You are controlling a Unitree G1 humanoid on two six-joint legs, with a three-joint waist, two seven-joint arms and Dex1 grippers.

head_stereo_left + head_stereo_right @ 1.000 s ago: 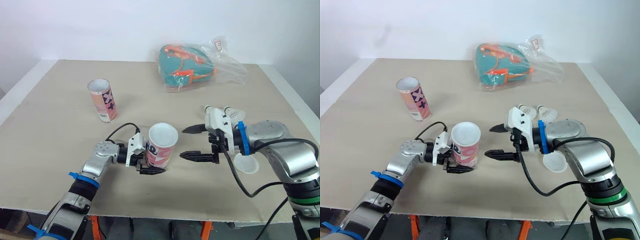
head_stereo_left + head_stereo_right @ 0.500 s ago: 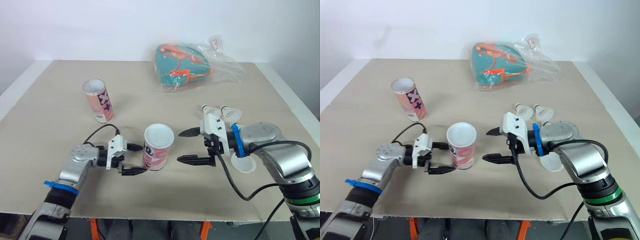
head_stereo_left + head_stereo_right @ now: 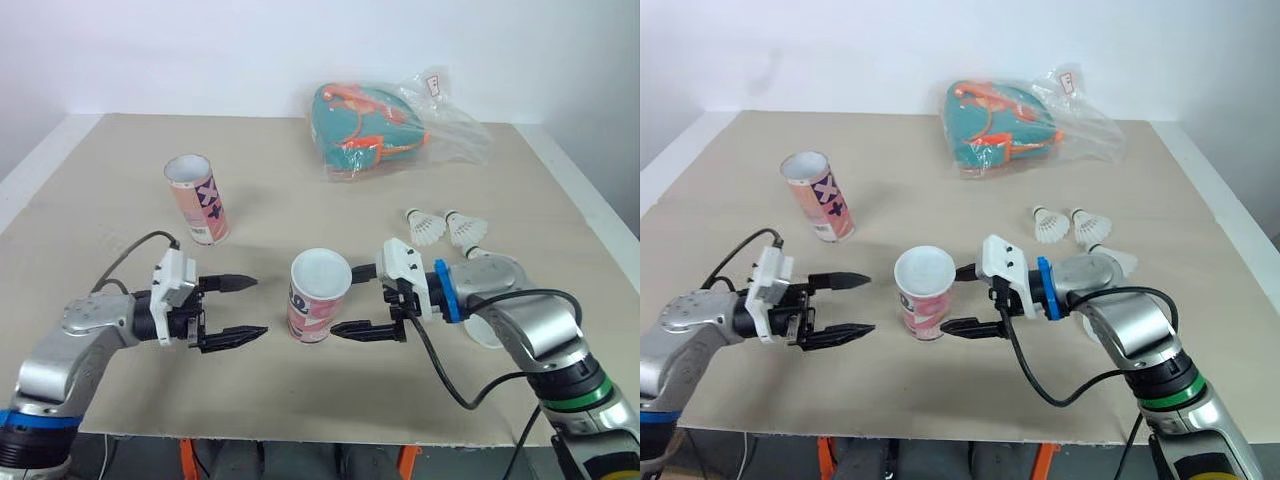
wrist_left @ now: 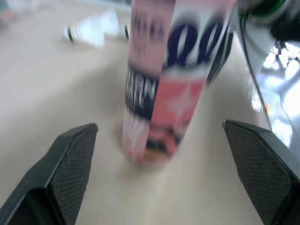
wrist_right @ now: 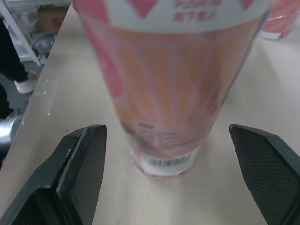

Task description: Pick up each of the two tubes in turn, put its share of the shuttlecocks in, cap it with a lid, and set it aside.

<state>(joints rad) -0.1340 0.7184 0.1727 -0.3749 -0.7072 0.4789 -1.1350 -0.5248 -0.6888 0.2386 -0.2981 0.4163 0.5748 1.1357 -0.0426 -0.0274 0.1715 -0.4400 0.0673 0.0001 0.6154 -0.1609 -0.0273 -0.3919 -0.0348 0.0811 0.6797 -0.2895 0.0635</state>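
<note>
Up close, my right gripper (image 3: 343, 300) is spread wide and holds nothing. Its two black fingers reach toward the right side of the near tube (image 3: 320, 295), one tip on the far side and one on the near side. In the right wrist view the tube stands between the fingers with a gap on each side.

My left gripper (image 3: 260, 305) is also wide open and empty. It points at the same tube from the left, a little apart from it.

That near tube is pink and white, upright and capped with a white lid, at the near middle of the table (image 3: 100, 250). I can't tell whether anything is inside. The far tube (image 3: 200, 198) stands upright toward the far left, well apart.

Three shuttlecocks (image 3: 426, 227) lie to the right, beyond my right forearm. A white disc, probably a lid (image 3: 487, 330), shows partly behind that forearm. A teal bag (image 3: 375, 130) in clear plastic sits at the far edge.

My worry is tipping. The tube looks light, so one finger landing first could knock it over. Closing with only the fingertips around it could squeeze it out toward the left gripper.
</note>
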